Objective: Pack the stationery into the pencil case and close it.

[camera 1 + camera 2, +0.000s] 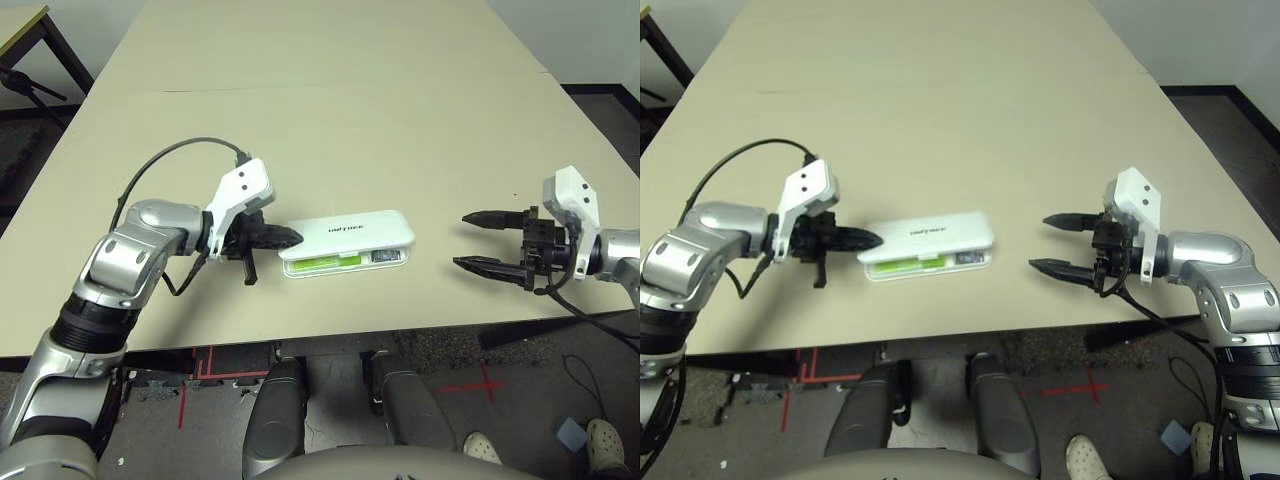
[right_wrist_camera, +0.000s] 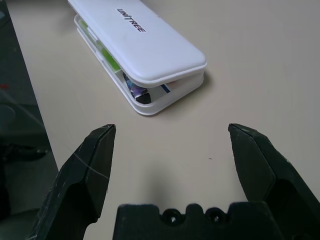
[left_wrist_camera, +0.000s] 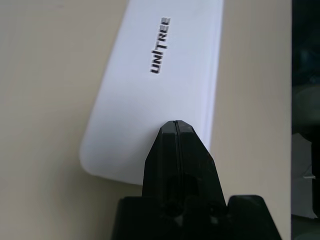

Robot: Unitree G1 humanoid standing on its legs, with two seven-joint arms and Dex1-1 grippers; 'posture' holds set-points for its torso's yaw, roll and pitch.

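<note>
Near the middle of the left eye view, lying flat on the pale worktop [image 1: 400, 120]: the white pencil case [image 1: 345, 243], with its long side running roughly left to right. Not fully closed; lid [image 1: 350, 230] lowered over the tray but raised along the near edge, leaving a narrow gap. Marked with small black lettering [image 1: 346, 229] on top, reading UNITREE. Visible through the gap: a lime-green highlighter [image 1: 330, 262] toward the left and middle, and a small dark blue-purple eraser [image 2: 136, 90] at the right end, both inside the case. Also inside, beside the eraser, a short blue stripe [image 2: 165, 88]. Just left of centre, at the left end of the case: the left gripper [image 1: 301, 238], with jaws shut, tips together above the near corner of the lid, holding nothing; contact with the lid impossible to tell. At the right of the frame, well apart from the case: the right gripper [image 1: 461, 239], with jaws wide, pointing toward the case, nothing between them. Down on the floor [image 1: 340, 425], at the lower right: a person's pale shoes [image 1: 605, 445], near a light blue object [image 1: 572, 434] and red tape [image 1: 488, 385].
</note>
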